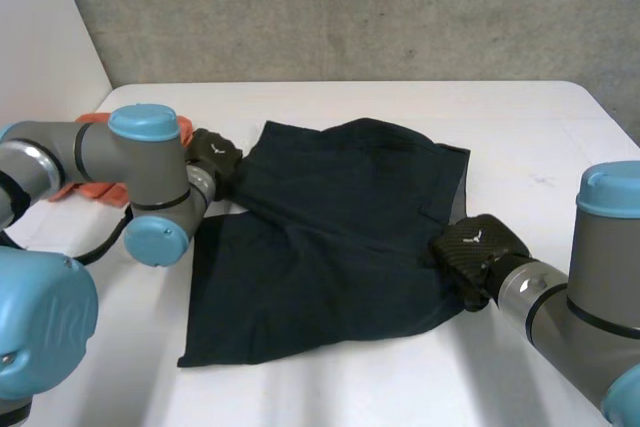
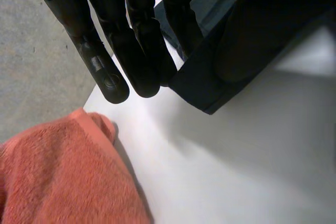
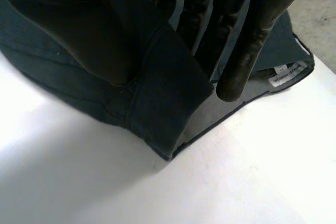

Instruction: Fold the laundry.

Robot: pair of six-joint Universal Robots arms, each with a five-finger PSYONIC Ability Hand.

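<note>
Presently a dark garment (image 1: 330,237), seemingly a pair of shorts, is spread over the middle of the white table (image 1: 520,117), and it is held at two places; a far corner on the robot's left is pinched by the left hand (image 1: 213,155), whose straight fingers (image 2: 136,51) are closed on the cloth against the thumb; the near end of the right-side edge is pinched by the right hand (image 1: 478,250), the hem being trapped between thumb and fingers (image 3: 236,51).

The step in hand is judged to be the pulling of the garment outward to left and right to straighten it; to be done well, both grips should be raised together and only just clear of the table, so that the cloth is kept taut between them and no crease is dragged in; the held parts should then be laid flat on the table before the pinches are released; the orange towel (image 1: 85,187), just beside the left hand, should be kept out of the sweep.

The garment's long axis is seen to run across the table from left to right, a little slanted; the end bearing a white label (image 3: 286,74), taken to be the waist, is pointed to the robot's right, and the leg ends to its left.
</note>
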